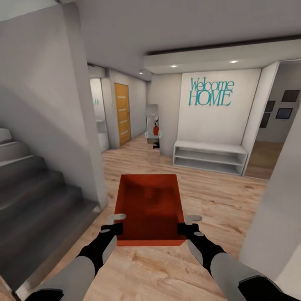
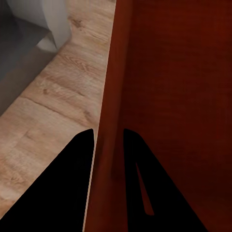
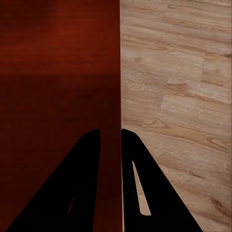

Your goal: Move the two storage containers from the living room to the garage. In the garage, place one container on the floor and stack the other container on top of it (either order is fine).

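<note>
You carry 1 storage container (image 1: pixel 150 209) over the wood-plank floor (image 1: pixel 217 196), just beside the staircase (image 1: pixel 37 196); the left gripper (image 1: pixel 113 223) and right gripper (image 1: pixel 189 224) each pinch a side wall. This looks like the haul toward the garage, so next you likely drive on past the staircase, keeping both grips level.

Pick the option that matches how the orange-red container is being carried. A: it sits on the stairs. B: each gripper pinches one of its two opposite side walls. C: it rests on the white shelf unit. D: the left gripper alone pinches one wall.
B: the left gripper and right gripper each clamp a side wall of the storage container, held above the wood-plank floor.
</note>
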`<state>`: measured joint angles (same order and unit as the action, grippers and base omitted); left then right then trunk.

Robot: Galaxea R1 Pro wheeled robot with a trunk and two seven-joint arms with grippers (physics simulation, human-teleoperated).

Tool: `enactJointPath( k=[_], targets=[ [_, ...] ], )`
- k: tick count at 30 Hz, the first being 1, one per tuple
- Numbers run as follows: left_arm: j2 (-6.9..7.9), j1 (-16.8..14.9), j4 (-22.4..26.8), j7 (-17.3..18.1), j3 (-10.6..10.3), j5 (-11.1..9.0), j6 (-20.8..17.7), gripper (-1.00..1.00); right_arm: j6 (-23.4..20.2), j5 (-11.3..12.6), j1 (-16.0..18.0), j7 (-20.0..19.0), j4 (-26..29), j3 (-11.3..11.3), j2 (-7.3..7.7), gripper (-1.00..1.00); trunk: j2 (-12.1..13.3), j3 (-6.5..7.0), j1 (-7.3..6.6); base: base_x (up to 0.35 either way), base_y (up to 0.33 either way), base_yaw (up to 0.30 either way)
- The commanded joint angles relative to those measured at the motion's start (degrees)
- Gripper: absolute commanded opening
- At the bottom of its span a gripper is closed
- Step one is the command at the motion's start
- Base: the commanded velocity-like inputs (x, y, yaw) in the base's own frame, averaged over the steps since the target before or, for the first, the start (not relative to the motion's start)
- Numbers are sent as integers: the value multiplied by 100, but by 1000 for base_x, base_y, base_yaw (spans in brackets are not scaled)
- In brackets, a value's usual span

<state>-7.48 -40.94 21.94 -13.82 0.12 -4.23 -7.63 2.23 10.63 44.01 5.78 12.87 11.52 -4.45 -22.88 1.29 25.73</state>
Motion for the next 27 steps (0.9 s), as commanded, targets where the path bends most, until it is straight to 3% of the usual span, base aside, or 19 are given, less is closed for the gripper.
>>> enactJointPath(
  k=[1,27],
  targets=[
    [203,-2,30,-259,93,89,-38,-100,27,47,2,46,-13,-106,27,-100,-4,-2,5,322,0,0],
    [206,-2,30,-259,93,89,-40,-100,30,53,2,43,-19,-106,25,-100,-4,-2,5,322,0,0]
  ],
)
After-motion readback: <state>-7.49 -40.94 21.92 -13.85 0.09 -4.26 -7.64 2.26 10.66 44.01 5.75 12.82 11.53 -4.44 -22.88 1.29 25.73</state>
